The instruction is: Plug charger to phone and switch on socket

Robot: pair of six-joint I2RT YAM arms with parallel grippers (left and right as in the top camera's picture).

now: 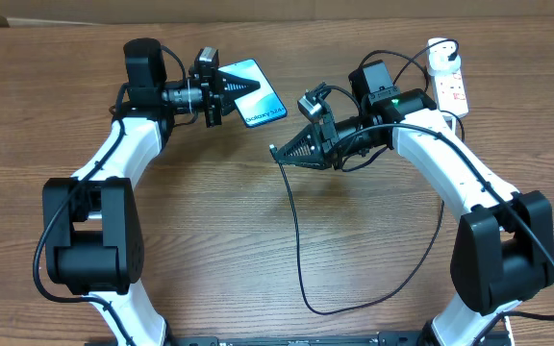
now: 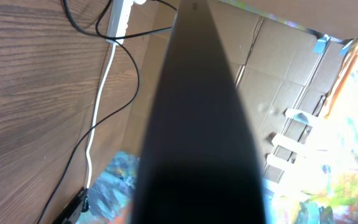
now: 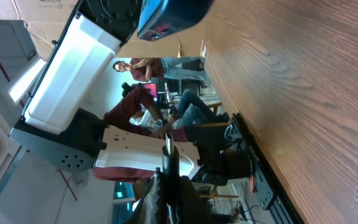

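My left gripper [image 1: 229,88] is shut on the phone [image 1: 256,92] and holds it tilted above the table, its light blue "Galaxy" screen facing up. In the left wrist view the phone's dark body [image 2: 197,124] fills the middle. My right gripper [image 1: 281,153] is shut on the connector tip [image 3: 168,151] of the charger's black cable [image 1: 296,240], a short way right of and below the phone. The cable loops toward the front of the table and back to the right. The white socket strip [image 1: 451,85] lies at the far right, with a white plug [image 1: 439,46] at its far end.
The strip [image 2: 119,18] and its white lead [image 2: 97,112] also show in the left wrist view, crossed by black cable. Cardboard boxes stand beyond the table's far edge. In the right wrist view the left arm [image 3: 73,68] and the phone's end [image 3: 169,14] are ahead.
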